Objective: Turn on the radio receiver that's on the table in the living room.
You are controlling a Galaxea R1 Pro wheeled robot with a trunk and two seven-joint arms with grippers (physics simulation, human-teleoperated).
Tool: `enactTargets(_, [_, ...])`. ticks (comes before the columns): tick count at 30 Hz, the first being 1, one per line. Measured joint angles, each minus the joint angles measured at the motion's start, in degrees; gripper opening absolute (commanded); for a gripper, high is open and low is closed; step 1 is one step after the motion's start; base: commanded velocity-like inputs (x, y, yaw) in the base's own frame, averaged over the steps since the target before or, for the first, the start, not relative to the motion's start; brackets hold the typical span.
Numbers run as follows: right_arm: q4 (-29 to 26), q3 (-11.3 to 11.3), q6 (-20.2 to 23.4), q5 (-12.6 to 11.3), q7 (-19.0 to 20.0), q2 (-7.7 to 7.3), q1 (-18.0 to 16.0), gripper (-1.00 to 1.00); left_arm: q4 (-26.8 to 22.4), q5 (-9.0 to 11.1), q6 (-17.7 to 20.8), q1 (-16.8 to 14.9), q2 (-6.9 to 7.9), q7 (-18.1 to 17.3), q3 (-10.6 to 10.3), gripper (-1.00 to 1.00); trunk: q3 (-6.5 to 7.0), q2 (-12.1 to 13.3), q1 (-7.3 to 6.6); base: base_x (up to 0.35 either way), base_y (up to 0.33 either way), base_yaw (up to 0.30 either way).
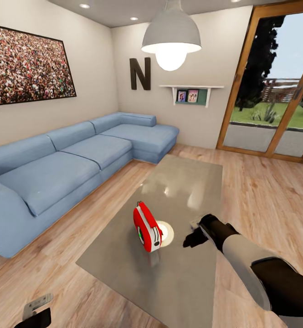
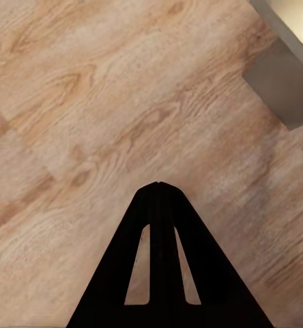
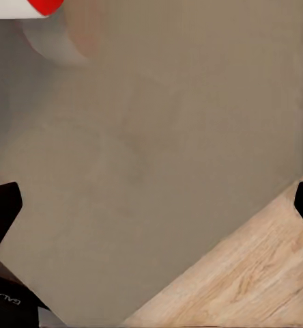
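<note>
Presently: radio receiver upright mid-worktop, long axis running away from me. My right gripper, jaws wide apart, empty, hovers beside it. Left gripper jaws closed over floor.

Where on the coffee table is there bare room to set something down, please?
The table is bare beyond the radio receiver, toward the glass doors, and along its near edge below the radio. The tightest spot is the gap between the radio and the open right gripper hovering beside it.
</note>
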Motion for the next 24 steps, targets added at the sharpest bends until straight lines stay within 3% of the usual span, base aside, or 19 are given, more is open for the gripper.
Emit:
enactTargets(3, [7.0, 0.0, -5.8, -0.1, -3.1, -2.35, 0.1, 1.00, 3.4, -0.7, -3.6, 0.0, 0.23, 0.0, -0.3, -1.00, 0.53, 1.2, -0.66, 0.000, 0.000, 0.000])
enactTargets(4, [12.0, 0.1, -13.0, -0.2, -4.3, -3.44, 0.3, 1.00, 5.5, -0.8, -6.4, 0.0, 0.66, 0.1, -0.6, -1.00, 0.71, 1.6, -0.88, 0.000, 0.000, 0.000])
enactTargets(6, [15.0, 0.0, -19.6, -0.4, -6.3, -4.79, 0.7, 1.00, 7.5, -0.8, -7.9, 0.0, 1.10, 0.1, -1.4, -1.00, 1.07, 2.4, -1.32, 0.000, 0.000, 0.000])
enactTargets(9, [16.4, -0.3, -24.0, -1.0, -8.6, -6.82, 3.3, 1.00, 9.9, -0.9, -8.7, 0.0, 1.80, 0.1, -3.0, -1.00, 1.61, 3.6, -1.98, 0.000, 0.000, 0.000])
enactTargets(13, [16.8, -0.4, -30.5, -5.8, -9.5, -9.70, 8.8, 1.00, 16.3, -0.9, -11.6, 0.0, 4.27, 0.1, -6.7, -1.00, 2.33, 5.2, -2.86, -0.140, 0.000, 0.000])
enactTargets(17, [16.8, -0.5, -32.8, -7.0, -9.8, -11.46, 10.8, 1.00, 19.2, -0.9, -14.0, 0.0, 5.26, 0.1, -7.7, -1.00, 3.05, 6.8, -3.73, -0.307, 0.000, 0.000])
enactTargets(24, [16.8, -0.4, -33.3, -7.2, -11.6, -11.97, 13.0, 1.00, 22.7, -0.9, -17.1, 0.0, 5.53, 0.2, -7.9, -1.00, 4.31, 9.6, -5.27, -0.336, 0.000, 0.000])
